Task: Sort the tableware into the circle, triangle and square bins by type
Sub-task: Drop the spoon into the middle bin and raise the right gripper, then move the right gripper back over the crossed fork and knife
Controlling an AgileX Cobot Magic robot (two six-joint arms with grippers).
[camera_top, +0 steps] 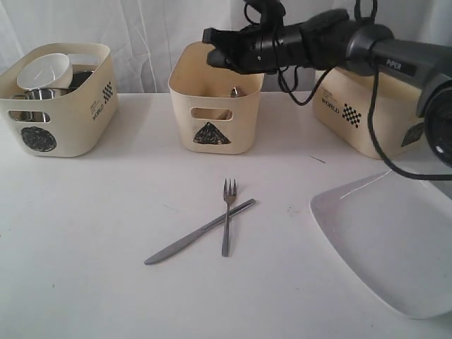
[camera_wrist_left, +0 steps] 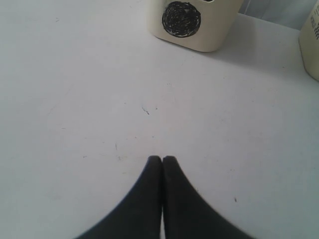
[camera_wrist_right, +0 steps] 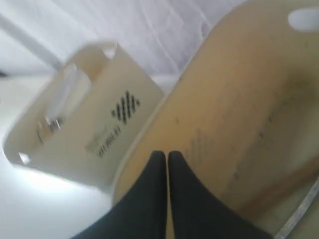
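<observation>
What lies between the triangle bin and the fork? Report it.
Nothing. The exterior view shows only bare white table between the triangle bin and the fork.

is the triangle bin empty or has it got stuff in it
Not empty: the tip of a steel utensil shows above the rim inside the triangle bin.

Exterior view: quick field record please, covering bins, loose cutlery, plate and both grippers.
circle bin: left; holds white bowl, steel mug
triangle bin: centre; right gripper shut over its rim
third bin: right, partly behind arm
fork, knife: crossed on table
plate: front right, on table
left gripper: shut, above table
</observation>
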